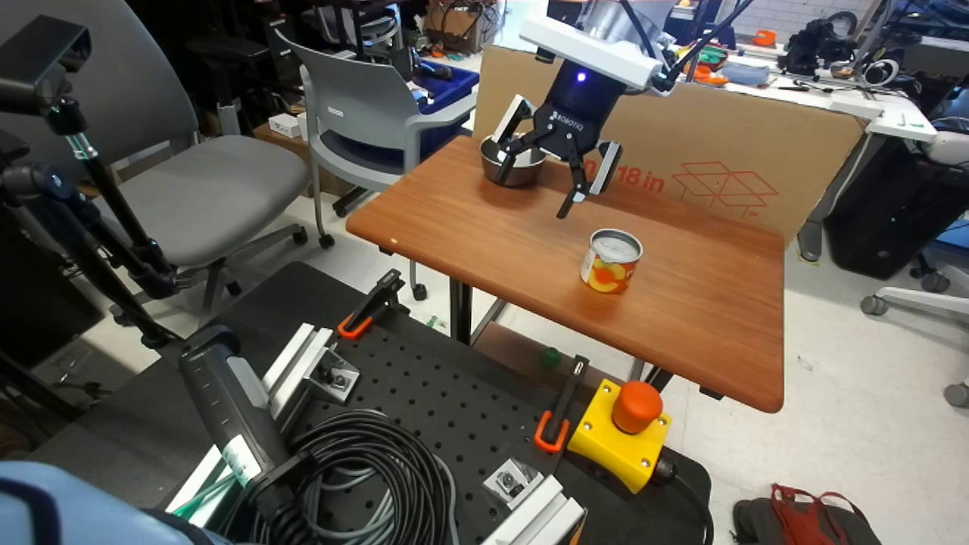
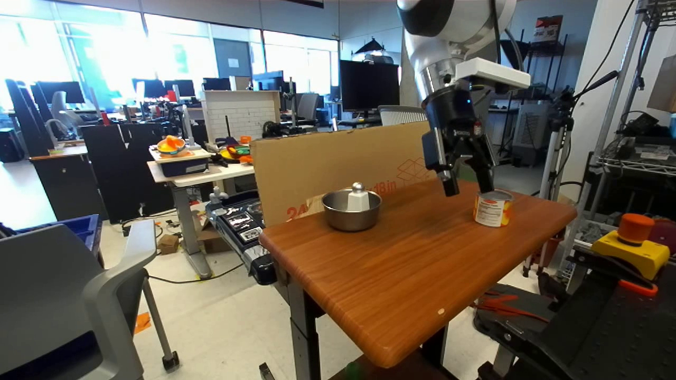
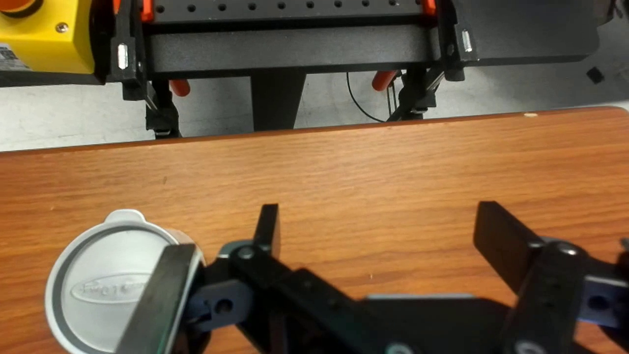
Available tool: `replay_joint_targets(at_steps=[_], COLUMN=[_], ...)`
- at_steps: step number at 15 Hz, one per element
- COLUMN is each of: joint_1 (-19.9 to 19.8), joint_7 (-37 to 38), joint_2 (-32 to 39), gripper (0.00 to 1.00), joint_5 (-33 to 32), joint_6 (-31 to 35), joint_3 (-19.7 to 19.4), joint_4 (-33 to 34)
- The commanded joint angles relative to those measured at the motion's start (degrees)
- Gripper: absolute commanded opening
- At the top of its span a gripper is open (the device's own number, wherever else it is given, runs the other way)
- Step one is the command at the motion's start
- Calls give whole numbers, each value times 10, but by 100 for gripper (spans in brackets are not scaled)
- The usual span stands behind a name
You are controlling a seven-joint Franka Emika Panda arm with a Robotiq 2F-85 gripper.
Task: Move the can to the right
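The can (image 1: 610, 266) stands upright on the wooden table (image 1: 469, 227), with a silvery rim and an orange fruit label. In an exterior view its white label panel faces the camera (image 2: 492, 210). In the wrist view its round silvery top (image 3: 105, 285) lies at the lower left, partly hidden by the gripper's left-hand linkage. My gripper (image 1: 534, 191) is open and empty above the table. It also shows in an exterior view (image 2: 469, 189), one fingertip overlapping the can's rim in the picture. In the wrist view only bare wood lies between the fingertips (image 3: 378, 227), and the can is outside them.
A shallow steel bowl (image 2: 346, 219) holds a white object with a silver knob (image 2: 358, 198). A cardboard sheet (image 1: 681, 151) stands along one long table edge. A black platform (image 1: 454, 401) with a yellow emergency-stop box (image 1: 617, 439) faces the opposite edge.
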Motion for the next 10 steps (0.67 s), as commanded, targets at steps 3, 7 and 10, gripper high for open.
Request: replay_joint_targets(at_steps=[3, 7, 10], joint_1=[-9, -11, -14], joint_7=[-9, -2, 7], joint_2=[60, 96, 106], gripper=[100, 100, 100], joint_5=[7, 7, 6], joint_6=[-67, -93, -77], joint_3=[10, 8, 3], joint_4=[71, 108, 120])
